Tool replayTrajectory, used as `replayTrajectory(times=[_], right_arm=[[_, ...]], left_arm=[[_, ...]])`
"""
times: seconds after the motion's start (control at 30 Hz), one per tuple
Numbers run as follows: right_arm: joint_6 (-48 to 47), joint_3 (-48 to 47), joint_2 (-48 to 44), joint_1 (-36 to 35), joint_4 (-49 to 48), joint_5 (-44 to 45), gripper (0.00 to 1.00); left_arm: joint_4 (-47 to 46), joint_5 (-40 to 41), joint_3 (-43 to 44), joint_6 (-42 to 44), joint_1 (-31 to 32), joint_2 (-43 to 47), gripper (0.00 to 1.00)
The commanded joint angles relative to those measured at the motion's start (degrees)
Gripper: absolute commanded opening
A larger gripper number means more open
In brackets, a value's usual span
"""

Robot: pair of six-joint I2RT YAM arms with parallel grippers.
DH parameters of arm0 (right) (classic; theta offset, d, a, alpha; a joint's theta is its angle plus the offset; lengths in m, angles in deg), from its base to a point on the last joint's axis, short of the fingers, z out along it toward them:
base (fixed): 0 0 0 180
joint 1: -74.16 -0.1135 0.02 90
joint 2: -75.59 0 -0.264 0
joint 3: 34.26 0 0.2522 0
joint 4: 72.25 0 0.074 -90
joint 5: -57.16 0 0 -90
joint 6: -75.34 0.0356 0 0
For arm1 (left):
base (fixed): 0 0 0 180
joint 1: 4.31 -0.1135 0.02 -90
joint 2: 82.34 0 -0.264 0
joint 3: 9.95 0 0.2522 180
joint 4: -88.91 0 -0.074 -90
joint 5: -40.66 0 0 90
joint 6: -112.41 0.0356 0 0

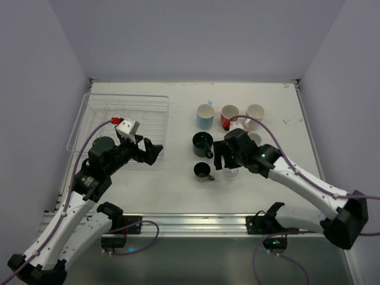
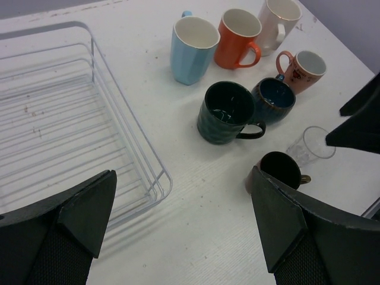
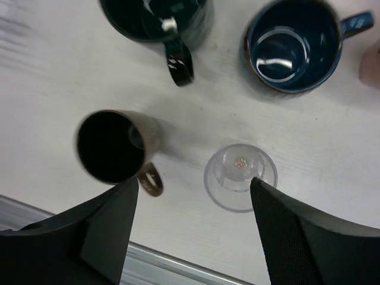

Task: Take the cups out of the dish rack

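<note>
— What's the surface here?
— A flat white matt tabletop (image 1: 178,196), faintly scuffed, with a few small dark specks (image 2: 300,26) near its far right corner.
— And around it?
— Plain pale grey walls (image 1: 196,35) on three sides, and a silver metal rail (image 1: 196,222) along the near edge.

No text, brand or number can be read. A dark print is seen on the side of the small pink cup (image 2: 303,70), too small to be made out. A reddish mark in the base of the clear glass (image 3: 237,178) is likewise illegible.
</note>
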Motion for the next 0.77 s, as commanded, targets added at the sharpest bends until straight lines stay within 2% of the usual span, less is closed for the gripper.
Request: replayTrajectory(times=[0.0,0.03,0.27,0.37,0.53,0.73], right_arm=[[-1.7,-4.7,-12.4,0.1,0.3,1.3,0.93],[-2.3,-4.9,-18.4,0.0,-0.5,2.1,0.99],[-4.8,-0.3,-47.0,0.1,-10.7,11.8,0.99],[-5.2,1.5,-54.0,0.1,-12.2,17.0,0.99],[-3.9,4.2,-58.2,0.1,-12.3,20.1,0.99],[-4.5,5.8,-55.3,0.1,-13.4,19.2,0.99]], left_arm=[[-0.6,1.0,1.3,0.5,-0.5,0.5,1.0],[-0.8,0.8,2.3,0.2,-0.5,0.5,1.0],[-1.2,0.5,10.3,-1.7,-0.5,3.0,1.0],[-1.1,5.1,14.1,-2.4,-0.5,3.5,1.0],[-1.1,8.7,15.3,-3.3,-0.5,4.3,1.0],[-1.9,12.3,10.8,-4.4,-0.5,6.3,1.0]])
